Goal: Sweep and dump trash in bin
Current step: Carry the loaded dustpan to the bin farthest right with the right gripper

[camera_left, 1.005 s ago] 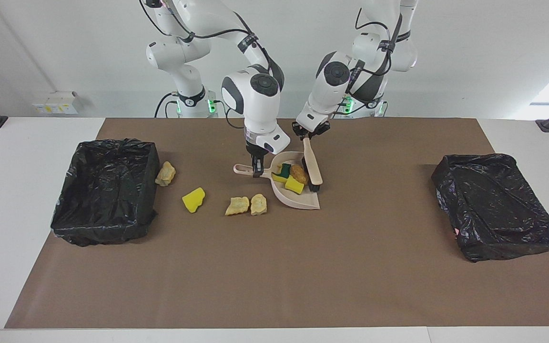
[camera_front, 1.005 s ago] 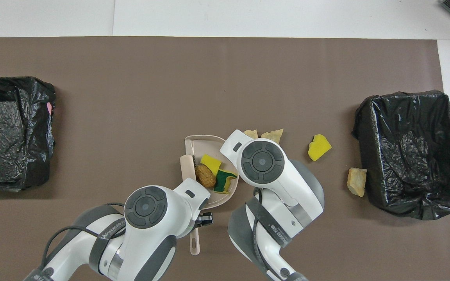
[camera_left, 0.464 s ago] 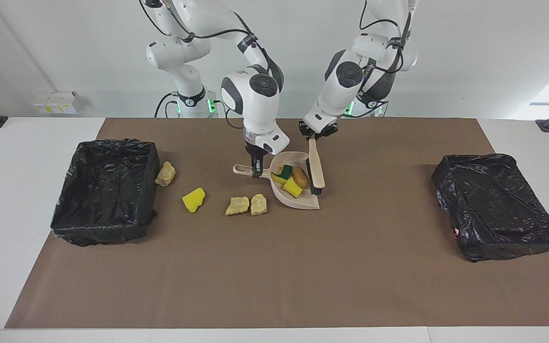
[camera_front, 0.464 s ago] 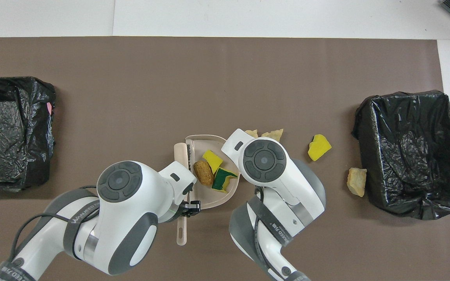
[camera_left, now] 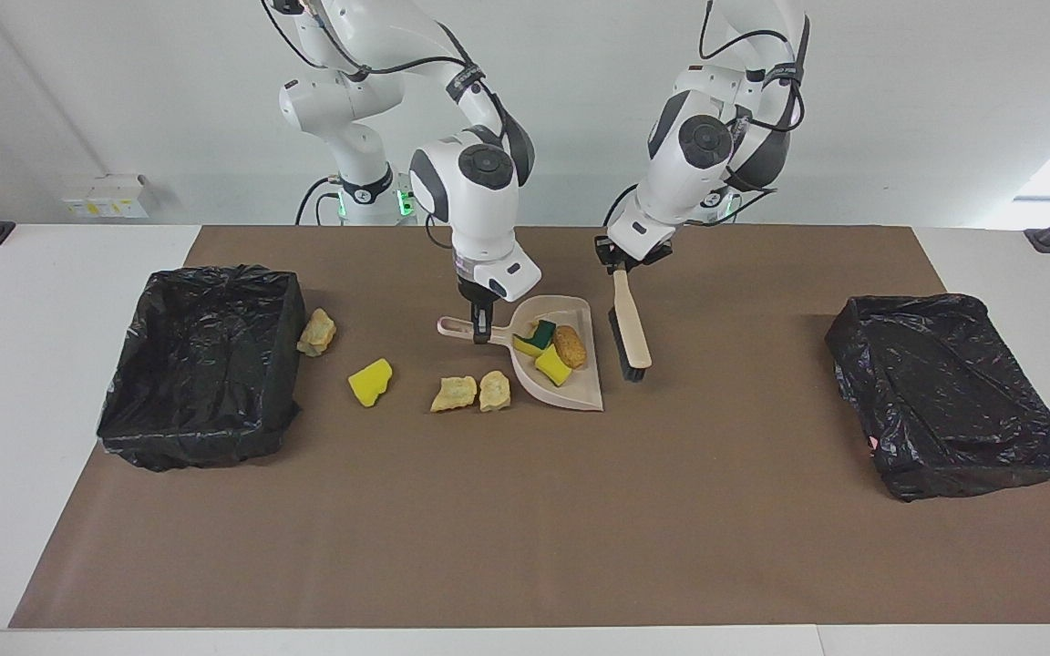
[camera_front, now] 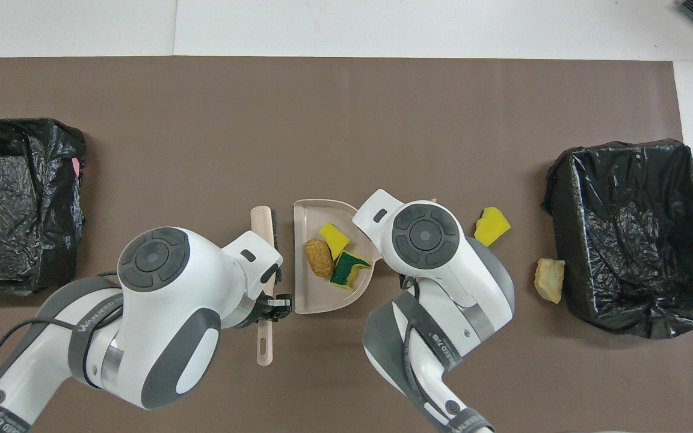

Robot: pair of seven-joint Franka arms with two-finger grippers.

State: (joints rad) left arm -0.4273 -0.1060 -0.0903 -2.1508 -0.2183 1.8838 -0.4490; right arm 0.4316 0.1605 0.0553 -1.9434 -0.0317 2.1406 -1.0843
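The right gripper [camera_left: 480, 333] is clamped on the handle of the beige dustpan [camera_left: 571, 392], keeping the pan flat on the brown mat [camera_left: 525, 510] so its load stays inside. The left gripper [camera_left: 618, 266] is closed on the handle of the brush [camera_left: 630, 337], which stands just beside the pan, bristles down, toward the left arm's end, clear of the pan mouth.

Trash, from nearest the robots outward: three foam pieces [camera_left: 552, 351] lie in the pan; a tan chunk [camera_left: 316, 332] touches the bin at the right arm's end [camera_left: 201, 364]; a yellow chunk [camera_left: 370, 382] and two pale chunks [camera_left: 472, 392] lie on the mat beside the pan, positioned for a further sweep. The second bin [camera_left: 949, 392] sits at the left arm's end.
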